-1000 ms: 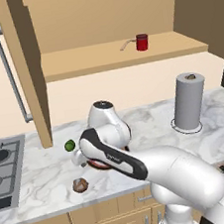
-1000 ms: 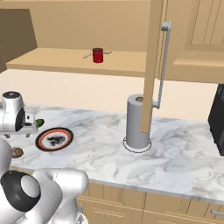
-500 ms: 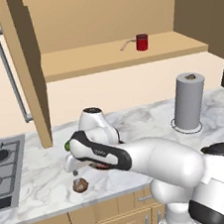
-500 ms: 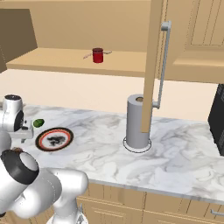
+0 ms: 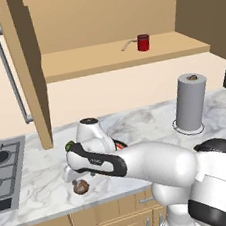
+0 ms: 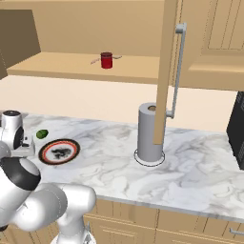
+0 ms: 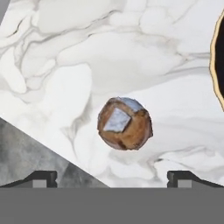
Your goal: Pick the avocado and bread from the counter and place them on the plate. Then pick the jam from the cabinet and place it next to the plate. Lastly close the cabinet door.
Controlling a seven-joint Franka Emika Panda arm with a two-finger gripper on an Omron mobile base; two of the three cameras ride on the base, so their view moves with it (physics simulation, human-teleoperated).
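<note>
Jaws spread wide above the bread (image 7: 125, 123) on the table (image 7: 131, 57); descending straight, centred on it, should grip cleanly before closing.

Both base views look forward and down from behind the arm, left and right, sharing the marble surface (image 5: 136, 124), the plate (image 6: 59, 151), the paper-towel roll (image 5: 189, 102) and the cabinet shelf with the jam (image 6: 106, 60). The hand view looks straight down, close over the bread (image 7: 125, 123), with the plate's rim at its right edge.
</note>
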